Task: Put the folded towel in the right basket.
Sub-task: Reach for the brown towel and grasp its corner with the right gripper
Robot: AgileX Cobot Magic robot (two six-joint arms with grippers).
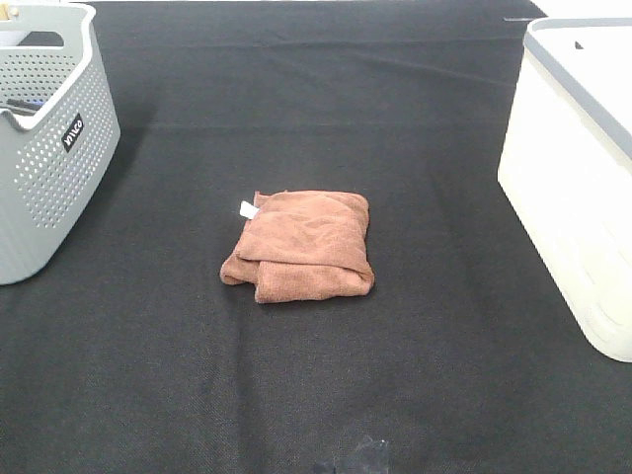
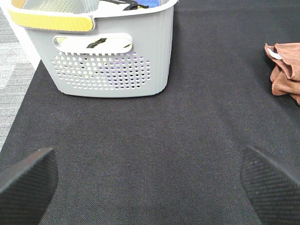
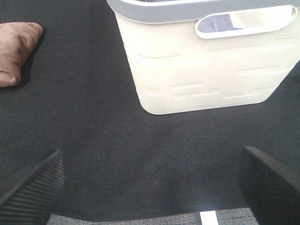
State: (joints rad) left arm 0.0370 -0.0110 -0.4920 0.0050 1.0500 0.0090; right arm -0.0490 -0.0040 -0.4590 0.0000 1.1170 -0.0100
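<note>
The folded brown towel (image 1: 301, 245) lies on the black cloth in the middle of the table, with a small white tag at its far left corner. It shows at the edge of the left wrist view (image 2: 286, 70) and of the right wrist view (image 3: 16, 51). The right basket (image 1: 583, 168) is cream with a grey rim and stands at the right edge; it also shows in the right wrist view (image 3: 206, 56). My left gripper (image 2: 150, 187) is open over bare cloth near the left basket. My right gripper (image 3: 150, 187) is open, in front of the cream basket. Neither gripper shows in the exterior high view.
A grey perforated basket (image 1: 44, 138) stands at the left; in the left wrist view (image 2: 108, 51) it has a yellow handle and holds things. The black cloth (image 1: 316, 375) covers the table. Its near edge shows in the right wrist view (image 3: 140, 219).
</note>
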